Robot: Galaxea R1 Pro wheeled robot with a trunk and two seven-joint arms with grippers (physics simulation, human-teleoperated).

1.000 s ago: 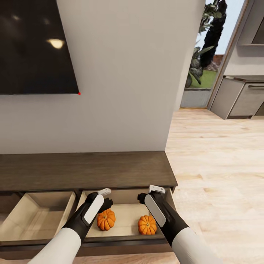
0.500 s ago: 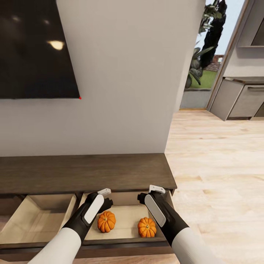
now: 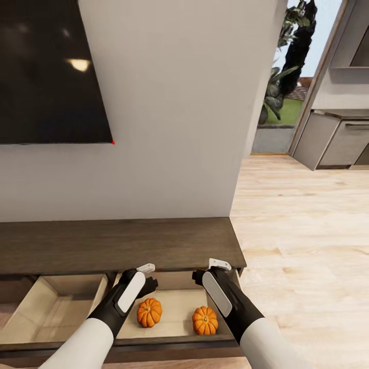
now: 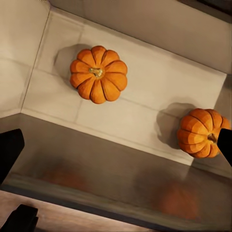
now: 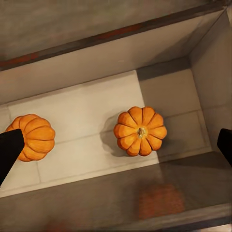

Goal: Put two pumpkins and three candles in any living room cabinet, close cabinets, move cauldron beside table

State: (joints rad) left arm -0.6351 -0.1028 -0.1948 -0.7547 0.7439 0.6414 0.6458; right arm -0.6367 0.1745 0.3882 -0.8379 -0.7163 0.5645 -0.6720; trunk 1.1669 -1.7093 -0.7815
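Observation:
Two orange pumpkins [image 3: 149,312] [image 3: 205,320] lie apart on the pale floor of the open right drawer [image 3: 174,335] of the dark-brown cabinet [image 3: 118,245]. My left gripper [image 3: 148,277] hangs open above the left pumpkin [image 4: 98,74], with the other pumpkin [image 4: 202,133] off to one side. Open too, my right gripper [image 3: 207,270] hovers over the right pumpkin [image 5: 140,130], and its neighbour [image 5: 30,137] sits partly behind one fingertip [image 5: 9,152]. Neither gripper touches a pumpkin. No candles or cauldron are in view.
A second drawer [image 3: 56,310] stands open to the left with nothing in it. A black TV [image 3: 51,72] hangs on the wall above the cabinet. Open wood floor [image 3: 307,246] stretches right toward grey kitchen cabinets [image 3: 338,141] and a doorway with a plant [image 3: 284,66].
The whole picture has slid down a little, so the camera moved. Both arms keep the same pose in the view, and the pumpkins lie still in the drawer.

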